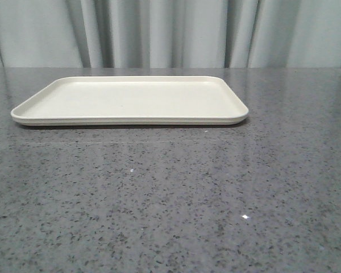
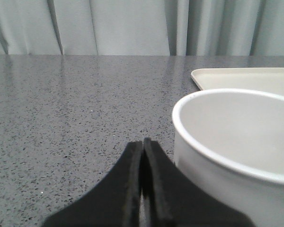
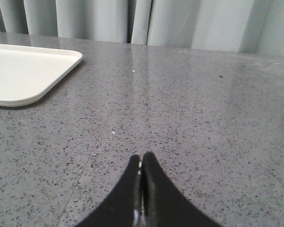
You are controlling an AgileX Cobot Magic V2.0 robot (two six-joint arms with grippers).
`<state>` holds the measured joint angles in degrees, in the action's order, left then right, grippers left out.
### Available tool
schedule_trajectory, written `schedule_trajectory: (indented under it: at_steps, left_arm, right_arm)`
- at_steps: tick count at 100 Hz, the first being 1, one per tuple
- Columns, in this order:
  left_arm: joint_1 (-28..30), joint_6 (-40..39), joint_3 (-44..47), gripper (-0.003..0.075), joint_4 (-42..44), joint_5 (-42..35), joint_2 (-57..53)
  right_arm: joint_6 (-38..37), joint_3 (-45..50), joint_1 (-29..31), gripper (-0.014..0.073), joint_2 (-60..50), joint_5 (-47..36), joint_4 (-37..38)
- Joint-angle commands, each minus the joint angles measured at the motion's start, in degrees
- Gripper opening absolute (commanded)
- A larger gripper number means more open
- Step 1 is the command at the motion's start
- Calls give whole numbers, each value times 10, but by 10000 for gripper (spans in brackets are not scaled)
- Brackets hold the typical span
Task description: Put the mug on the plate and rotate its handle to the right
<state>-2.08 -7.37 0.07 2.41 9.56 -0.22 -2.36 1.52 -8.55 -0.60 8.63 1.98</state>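
The cream plate [image 1: 131, 102] lies flat and empty on the grey table, far centre in the front view. Its corner shows in the left wrist view [image 2: 246, 78] and in the right wrist view [image 3: 23, 71]. The white mug [image 2: 236, 151] shows only in the left wrist view, upright on the table with its open rim facing the camera, close beside my left gripper [image 2: 143, 144]. The handle and the smiley print are hidden. My left gripper is shut and empty. My right gripper [image 3: 141, 158] is shut and empty, low over bare table. Neither gripper nor the mug shows in the front view.
A grey speckled table [image 1: 170, 199] runs to a pale curtain [image 1: 170, 34] at the back.
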Motion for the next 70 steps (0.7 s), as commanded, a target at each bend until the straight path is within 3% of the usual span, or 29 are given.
schedule_trajectory:
  at_steps: [1,70]
  left_arm:
    - [1,-4,5,-20,0,-52,-17]
    - [1,-4,5,-20,0,-52,-17]
  right_arm:
    - [0,1,4,-65,-11,-45,2]
    - [0,1,4,-65,-11,-54,2]
